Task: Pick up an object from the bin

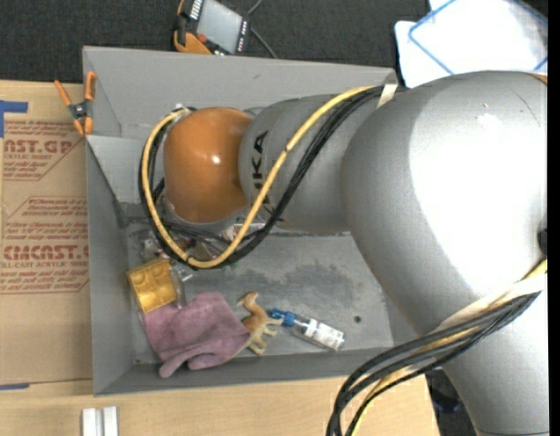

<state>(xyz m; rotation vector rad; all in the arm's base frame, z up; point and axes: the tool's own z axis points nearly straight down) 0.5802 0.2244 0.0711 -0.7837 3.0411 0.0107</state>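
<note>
Gripper sits low in the left part of the grey bin, tucked beneath the orange wrist cover. Just a dark patch of its mechanism shows under that dome, ringed by looping yellow and black cables. Whether it is open or closed cannot be told from this angle.

Nearest to it is a gold metal block, just beside the gripper on the side toward the bin's near wall. The block looks apart from the gripper, not under it. The bin's sloping left wall runs close by both of them, so there is little room on that side.

Past the block, further from the gripper, a mauve cloth lies crumpled. Its upper edge touches the block, and its lower edge reaches almost to the near wall. Against the cloth's right edge lies a small tan toy animal. Beyond that, further to the gripper's right, a thin white tube with a blue end lies flat and slanted, well apart from the gripper.

Right of the gripper and above the tube, the bin floor is bare, scuffed metal. This is the widest open stretch, though the silver arm hangs over its far part. The far wall is only partly hidden behind the cover and the arm.
</note>
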